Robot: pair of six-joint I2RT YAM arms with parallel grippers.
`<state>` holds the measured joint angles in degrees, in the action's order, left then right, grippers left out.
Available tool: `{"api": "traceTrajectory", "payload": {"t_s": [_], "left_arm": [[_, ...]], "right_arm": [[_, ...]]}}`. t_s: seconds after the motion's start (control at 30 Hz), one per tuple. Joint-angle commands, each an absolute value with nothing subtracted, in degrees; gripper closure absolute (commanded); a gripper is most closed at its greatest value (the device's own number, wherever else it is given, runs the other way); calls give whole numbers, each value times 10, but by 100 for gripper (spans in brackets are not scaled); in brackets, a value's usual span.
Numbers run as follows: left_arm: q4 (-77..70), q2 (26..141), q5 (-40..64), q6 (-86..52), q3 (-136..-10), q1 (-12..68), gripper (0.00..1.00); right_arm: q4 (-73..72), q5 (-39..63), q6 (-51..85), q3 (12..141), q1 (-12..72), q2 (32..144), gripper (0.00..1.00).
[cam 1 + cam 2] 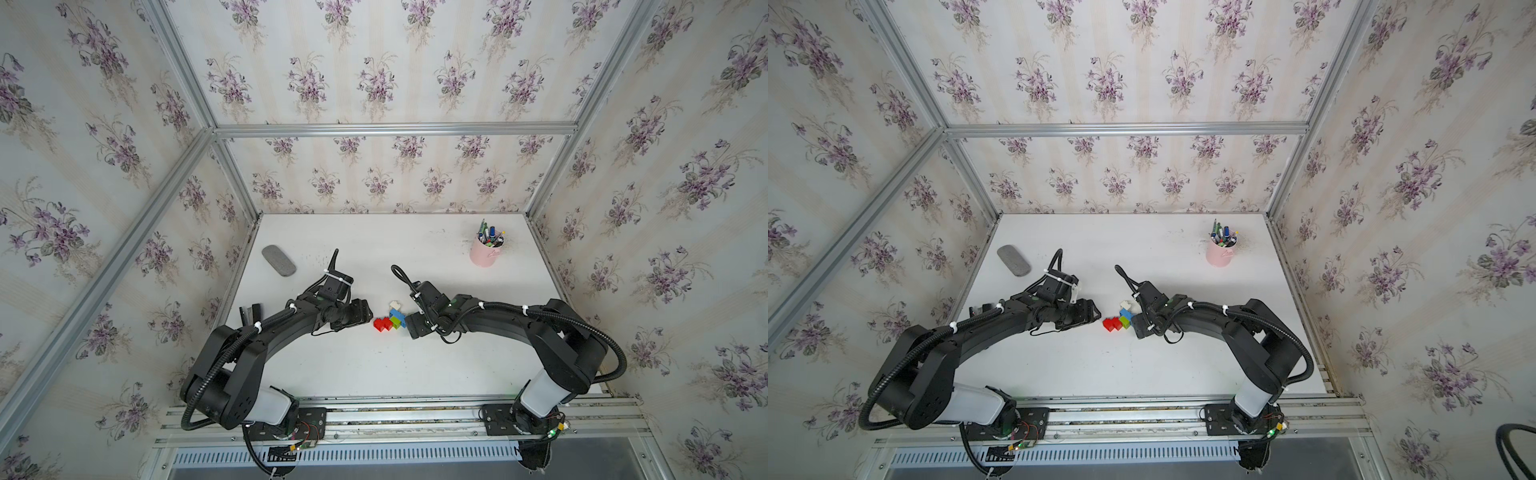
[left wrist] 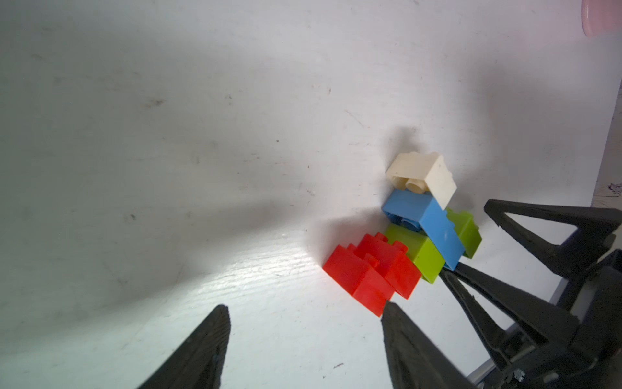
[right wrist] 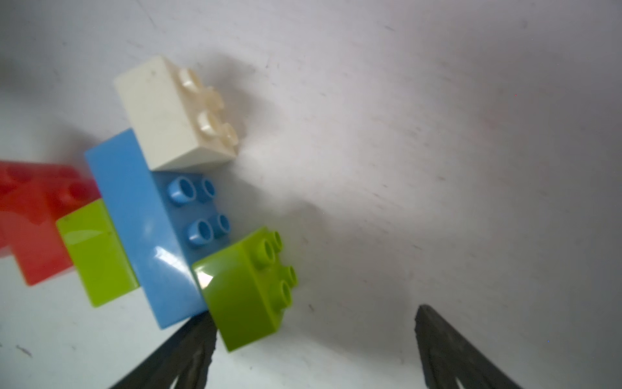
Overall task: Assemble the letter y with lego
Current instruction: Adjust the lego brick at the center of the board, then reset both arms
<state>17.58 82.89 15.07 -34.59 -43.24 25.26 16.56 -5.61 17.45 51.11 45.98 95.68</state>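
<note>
The letter y lies flat on the white table (image 1: 374,365) between my two grippers. Its bricks are joined: two red ones (image 1: 382,324), a lime-green one (image 2: 420,256), the long blue one (image 3: 151,229), a second lime-green one (image 3: 242,289) and a cream-white one (image 3: 161,114). My left gripper (image 2: 304,304) is open, with one fingertip at the corner of the end red brick (image 2: 356,279). On the other side my right gripper (image 3: 314,314) is open. One of its fingers sits against the blue and green end, and the other stands well apart.
A pink pen cup (image 1: 485,251) stands at the back right. A grey oblong pad (image 1: 278,260) lies at the back left. A small black item (image 1: 249,311) sits by the left wall. Papered walls close in the table's left, back and right sides.
</note>
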Motion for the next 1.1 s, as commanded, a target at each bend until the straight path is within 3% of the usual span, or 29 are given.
{"api": "traceTrajectory", "payload": {"t_s": [0.0,0.33,0.6,0.67,0.7,0.73,1.07], "left_arm": [[180,828,144,-341,-434,253,27],[185,824,141,-343,-437,253,27],[222,790,119,-326,-474,252,25],[241,782,107,-313,-494,249,20],[249,779,105,-306,-504,246,6],[257,775,105,-299,-515,242,1],[322,752,10,-211,-619,196,1]], "right_arm": [[158,-68,163,519,453,961,8],[157,-69,164,513,450,947,9],[178,-100,175,515,441,865,5],[174,-107,178,511,429,838,1],[170,-113,179,507,423,826,0],[164,-112,181,502,414,813,0],[88,-107,194,448,279,718,0]]}}
